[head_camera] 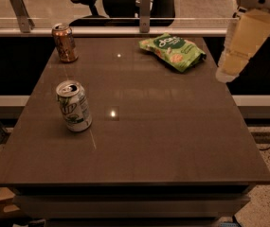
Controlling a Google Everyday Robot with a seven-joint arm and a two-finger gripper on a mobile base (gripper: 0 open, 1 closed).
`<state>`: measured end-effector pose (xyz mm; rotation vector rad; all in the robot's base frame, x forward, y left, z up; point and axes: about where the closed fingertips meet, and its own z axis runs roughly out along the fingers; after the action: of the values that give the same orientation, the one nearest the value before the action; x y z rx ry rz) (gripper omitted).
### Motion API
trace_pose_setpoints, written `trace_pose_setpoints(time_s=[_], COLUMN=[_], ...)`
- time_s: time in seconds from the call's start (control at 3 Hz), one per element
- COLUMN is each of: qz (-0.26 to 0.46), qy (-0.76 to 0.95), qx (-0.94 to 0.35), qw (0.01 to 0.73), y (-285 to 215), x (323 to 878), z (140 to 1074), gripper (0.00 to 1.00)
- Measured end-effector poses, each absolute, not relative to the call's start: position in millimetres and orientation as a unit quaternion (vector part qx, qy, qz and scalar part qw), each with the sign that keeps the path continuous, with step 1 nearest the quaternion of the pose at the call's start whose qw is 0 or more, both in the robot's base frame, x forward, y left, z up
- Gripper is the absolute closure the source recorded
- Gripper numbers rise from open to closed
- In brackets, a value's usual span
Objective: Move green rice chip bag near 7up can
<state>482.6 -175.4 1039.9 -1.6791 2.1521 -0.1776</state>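
Observation:
The green rice chip bag [175, 51] lies flat at the far right of the brown table [163, 126], its dark "dang" oval facing up. The 7up can [74, 106] stands upright at the left middle of the table, white and green with an opened silver top. My gripper [229, 65] hangs at the table's right edge, a pale slanted shape pointing down and left. It is just to the right of the bag and above table level, not touching it. The can is far to the gripper's left.
A copper-brown can [65, 42] stands upright at the table's far left corner. A rail with metal posts [145, 6] runs behind the table, with an office chair [89, 4] beyond it. The floor shows at the lower right.

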Motion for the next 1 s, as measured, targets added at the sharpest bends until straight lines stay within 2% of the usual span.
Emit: trace_pose_setpoints(time_s=[1.0], qz=[-0.021], qy=[0.833], qx=[-0.500], qw=[0.235], y=[-148.8], x=[590.9], z=[1065.0], gripper=[0.00])
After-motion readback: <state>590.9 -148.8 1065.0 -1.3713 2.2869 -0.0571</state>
